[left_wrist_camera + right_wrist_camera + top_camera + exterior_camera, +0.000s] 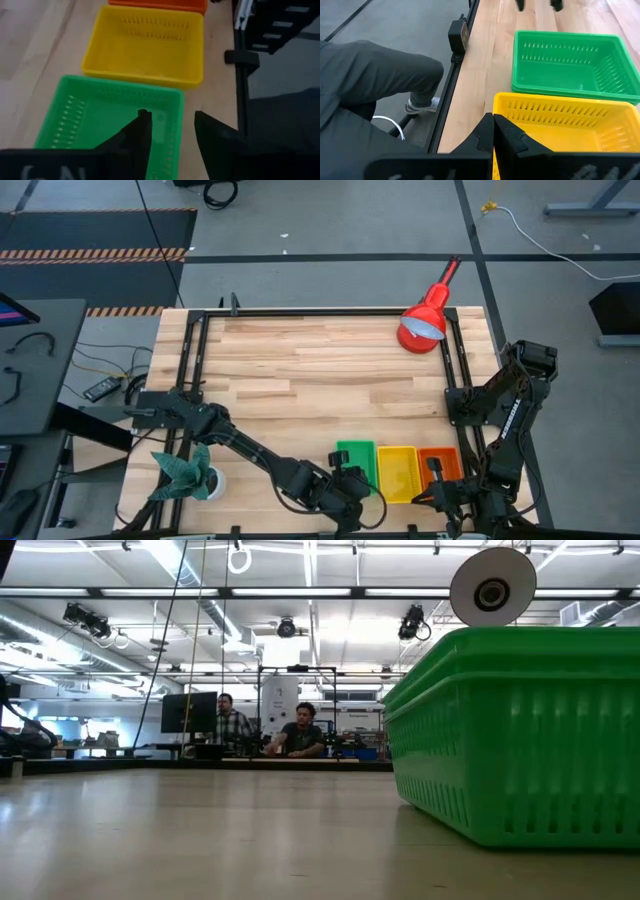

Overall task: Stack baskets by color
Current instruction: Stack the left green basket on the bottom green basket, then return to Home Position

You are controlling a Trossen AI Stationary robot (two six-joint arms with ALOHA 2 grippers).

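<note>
Three baskets stand side by side on their bases near the table's front edge: green (355, 465), yellow (398, 473) and orange (438, 467). In the low view the green basket (520, 740) shows a doubled rim, as of two nested ones. My left gripper (172, 127) is open over the green basket's (100, 115) near end. One finger stands inside its end wall and one outside, and neither plainly touches it. My right gripper (493, 122) is shut at the yellow basket's (560, 125) corner by the front edge. My right gripper's shut fingertips (490, 125) stand right at the yellow basket's corner (498, 100), pointing slantwise down toward the table's left. I cannot tell whether they touch it.
A red desk lamp (425, 320) lies at the far right. A green plant in a white cup (190, 472) stands near the left front corner. Black frame rails (455, 380) run along the table's sides. A person's leg (380, 85) stands just beyond the front edge.
</note>
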